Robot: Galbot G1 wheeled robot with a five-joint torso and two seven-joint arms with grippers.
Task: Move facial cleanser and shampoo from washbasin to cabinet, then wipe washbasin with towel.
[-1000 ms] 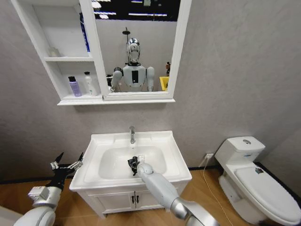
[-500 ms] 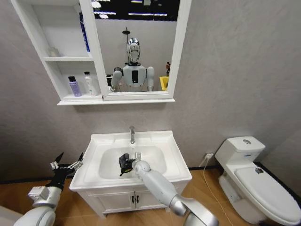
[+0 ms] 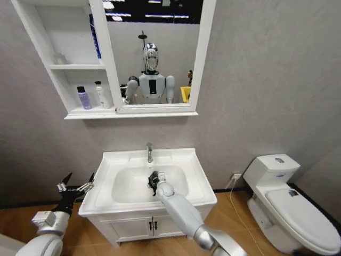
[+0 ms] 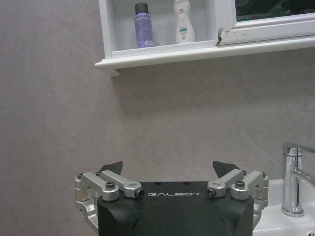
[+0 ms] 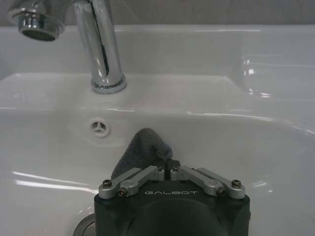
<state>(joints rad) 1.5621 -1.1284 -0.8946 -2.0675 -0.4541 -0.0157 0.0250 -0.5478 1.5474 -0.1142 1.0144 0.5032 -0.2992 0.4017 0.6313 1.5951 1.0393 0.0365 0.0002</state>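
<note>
My right gripper [image 3: 153,180] is down inside the white washbasin [image 3: 114,160], shut on the dark grey towel [image 5: 141,151]. The towel is in the basin's bowl, in front of the chrome tap [image 5: 101,49]. My right gripper [image 5: 170,166] has its jaws closed on the cloth's edge. On the cabinet's [image 3: 58,66] lowest shelf stand a purple bottle [image 3: 83,98] and a white bottle [image 3: 101,95]; which is the facial cleanser and which the shampoo I cannot tell. My left gripper [image 3: 74,186] hangs open and empty left of the basin, and its wrist view shows it [image 4: 167,169] facing the wall under the shelf.
A white-framed mirror [image 3: 154,53] joins the cabinet on the right. A low two-door cupboard [image 3: 138,226] carries the basin. A white toilet [image 3: 290,205] stands to the right on the wooden floor. The basin's overflow hole [image 5: 100,127] lies beside the towel.
My right gripper swept the towel to the left across the basin, then back to the right and closer to the tap. The left arm has not moved.
</note>
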